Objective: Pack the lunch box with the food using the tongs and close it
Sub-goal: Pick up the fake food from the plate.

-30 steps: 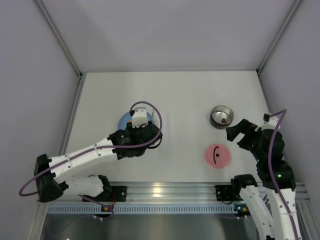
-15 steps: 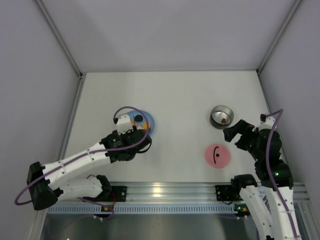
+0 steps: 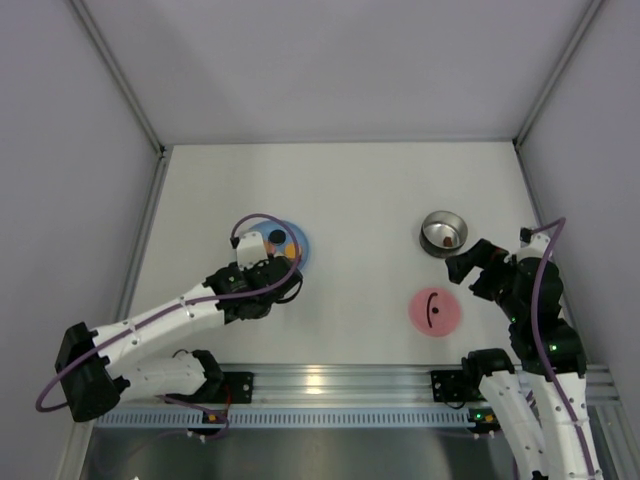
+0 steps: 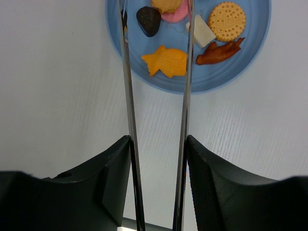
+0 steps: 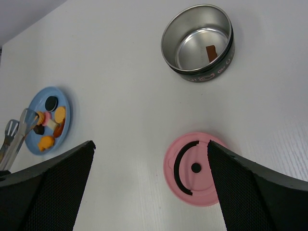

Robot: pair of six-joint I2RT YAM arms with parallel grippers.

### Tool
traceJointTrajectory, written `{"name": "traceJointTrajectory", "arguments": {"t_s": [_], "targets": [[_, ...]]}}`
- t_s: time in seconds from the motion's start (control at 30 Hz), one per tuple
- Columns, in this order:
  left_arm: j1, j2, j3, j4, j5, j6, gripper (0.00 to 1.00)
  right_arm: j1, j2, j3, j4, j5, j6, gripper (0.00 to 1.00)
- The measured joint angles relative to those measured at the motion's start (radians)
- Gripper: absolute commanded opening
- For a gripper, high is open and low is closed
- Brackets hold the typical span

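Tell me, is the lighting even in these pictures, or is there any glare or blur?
Top external view: soft, even light, faint shadows, one bright glare patch on the metal rail. Left wrist view: the plate is crisp, the tongs streaked with mirror-like reflections. Right wrist view: the lunch box gleams inside; the dark fingers crowd the lower corners.

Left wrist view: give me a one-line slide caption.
Left gripper holds the tongs, whose two arms frame an orange fish-shaped snack on the blue plate.
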Motion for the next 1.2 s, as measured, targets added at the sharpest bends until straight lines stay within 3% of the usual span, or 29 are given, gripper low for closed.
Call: {"name": "traceJointTrajectory", "arguments": {"t_s": [0.67,1.2], "targets": [[0.100,0.026,-0.022,0.111,0.061,0.098,0.52,0.000,0.002,-0.018,0.026,-0.003,0.000,0.99],[0.114,0.048,-0.024,0.166,0.102,0.154,0.46,0.000,0.011,-0.018,0.029,-0.006,0.000,1.00]]}}
